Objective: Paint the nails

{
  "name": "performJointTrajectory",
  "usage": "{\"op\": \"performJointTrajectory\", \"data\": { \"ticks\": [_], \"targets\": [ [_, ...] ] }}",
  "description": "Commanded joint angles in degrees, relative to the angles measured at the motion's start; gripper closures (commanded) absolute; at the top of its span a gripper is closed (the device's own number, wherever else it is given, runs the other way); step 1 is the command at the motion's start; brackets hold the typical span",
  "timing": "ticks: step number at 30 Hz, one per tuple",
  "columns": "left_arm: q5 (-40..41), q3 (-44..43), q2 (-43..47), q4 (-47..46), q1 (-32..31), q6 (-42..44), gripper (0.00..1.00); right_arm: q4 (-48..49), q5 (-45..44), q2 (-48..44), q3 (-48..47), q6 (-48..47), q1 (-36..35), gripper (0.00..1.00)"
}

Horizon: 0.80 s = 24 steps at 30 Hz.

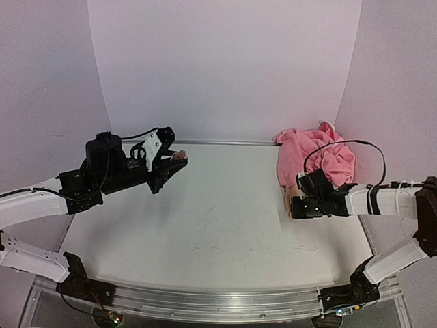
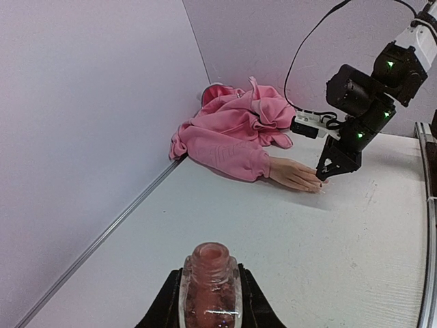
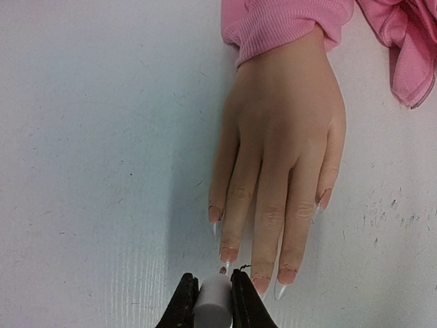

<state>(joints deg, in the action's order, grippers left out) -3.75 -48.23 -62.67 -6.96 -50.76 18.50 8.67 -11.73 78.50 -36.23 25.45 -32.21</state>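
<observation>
One mannequin hand [image 3: 280, 130] is lying palm down on the white bench [image 1: 205, 225]. It is sticking out of one crumpled pink sleeve [image 1: 317, 158] bunched in the far right corner. All five of the nails [image 3: 229, 255] are showing in the right wrist view. They are long and pointed, pinkish at the base and pale at the tips.

The right gripper [image 3: 213, 290] is clamping one white cap [image 3: 213, 306] between its two fingers, just beside the fingertips. A small dark tip [image 3: 224, 270] is poking out ahead of the cap, close under one nail; whether it is touching cannot be told.

Well apart on the left, the left gripper [image 2: 210, 301] is gripping one uncapped pinkish bottle [image 2: 210, 273] upright, its open neck pointing up.
</observation>
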Motion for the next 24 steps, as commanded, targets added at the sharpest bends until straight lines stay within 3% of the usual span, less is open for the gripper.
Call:
{"op": "performJointTrajectory", "data": {
  "ticks": [1,24],
  "targets": [
    [0.0,-0.3,0.6,-2.4,0.4,0.0,1.00,-0.5,-0.8,1.6,-0.9,-0.3,0.3,1.00],
    [-0.2,-0.3,0.7,-2.4,0.4,-0.2,1.00,0.6,-1.0,2.4,-1.5,-0.7,0.4,1.00]
  ]
}}
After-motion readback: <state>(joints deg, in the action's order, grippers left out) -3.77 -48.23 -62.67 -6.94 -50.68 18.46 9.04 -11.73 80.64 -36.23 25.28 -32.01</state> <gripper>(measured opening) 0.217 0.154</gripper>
